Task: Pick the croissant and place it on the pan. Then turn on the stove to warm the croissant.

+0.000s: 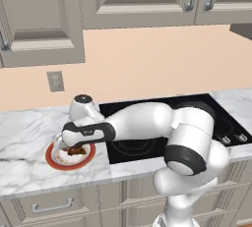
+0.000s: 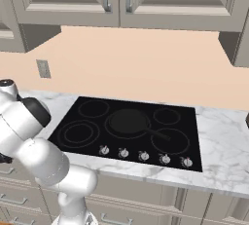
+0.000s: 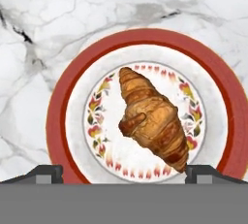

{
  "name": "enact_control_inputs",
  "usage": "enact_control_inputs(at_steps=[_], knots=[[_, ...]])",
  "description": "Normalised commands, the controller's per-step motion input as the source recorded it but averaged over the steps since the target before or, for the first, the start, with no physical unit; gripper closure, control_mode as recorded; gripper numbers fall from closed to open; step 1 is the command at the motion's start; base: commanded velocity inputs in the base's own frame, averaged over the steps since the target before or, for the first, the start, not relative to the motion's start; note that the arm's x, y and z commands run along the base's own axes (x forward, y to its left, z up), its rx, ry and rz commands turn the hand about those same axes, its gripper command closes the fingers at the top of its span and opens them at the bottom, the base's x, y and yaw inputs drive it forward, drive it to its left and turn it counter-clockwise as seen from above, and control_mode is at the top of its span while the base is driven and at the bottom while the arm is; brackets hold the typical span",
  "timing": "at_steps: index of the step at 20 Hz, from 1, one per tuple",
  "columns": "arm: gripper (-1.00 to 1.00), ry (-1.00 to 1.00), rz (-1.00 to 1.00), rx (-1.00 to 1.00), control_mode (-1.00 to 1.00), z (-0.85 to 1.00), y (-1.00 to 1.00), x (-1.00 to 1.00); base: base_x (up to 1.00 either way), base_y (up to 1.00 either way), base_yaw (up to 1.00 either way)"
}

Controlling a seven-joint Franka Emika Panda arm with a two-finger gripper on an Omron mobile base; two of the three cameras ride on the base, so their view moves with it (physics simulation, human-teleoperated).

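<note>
A white robot arm reaches to the left over a marble desk [image 1: 29,137], its end effector [image 1: 74,147] hanging just above a round plate [image 1: 53,158] with a red rim and a ring of small flower patterns. On the plate lies the croissant [image 3: 152,119], golden brown and crescent shaped, lying slantwise across the plate's white middle. Seen from the hand, the two dark fingertips [image 3: 46,173] stand spread wide, one on each side of the plate's lower edge, released and holding nothing; the croissant lies between them, not touched. To the right of the plate, set into the desk, is the stove [image 2: 87,117], a glossy black glass top with thin grey burner rings and a row of five small silver knobs [image 2: 144,156] along its front edge. The pan [image 2: 127,121], dark and shallow with its handle pointing to the right front, sits on the middle burner and has nothing in it. Grey cabinets [image 2: 146,0] hang above a peach wall.
</note>
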Motion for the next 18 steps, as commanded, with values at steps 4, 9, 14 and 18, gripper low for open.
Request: enact_control_inputs(at_steps=[4, 9, 14, 18], knots=[[-1.0, 0.0, 0.0, -0.1, -1.0, -0.06, 0.0, 0.0, 0.0, 0.0, 0.0], [-1.0, 0.0, 0.0, -0.09, -1.0, -0.09, 0.0, 0.01, 0.0, 0.0, 0.0], [-1.0, 0.0, 0.0, -0.03, -1.0, -0.09, 0.0, 0.17, 0.0, 0.0, 0.0], [-1.0, 0.0, 0.0, 0.0, -1.0, -0.06, 0.0, 0.26, 0.0, 0.0, 0.0]])
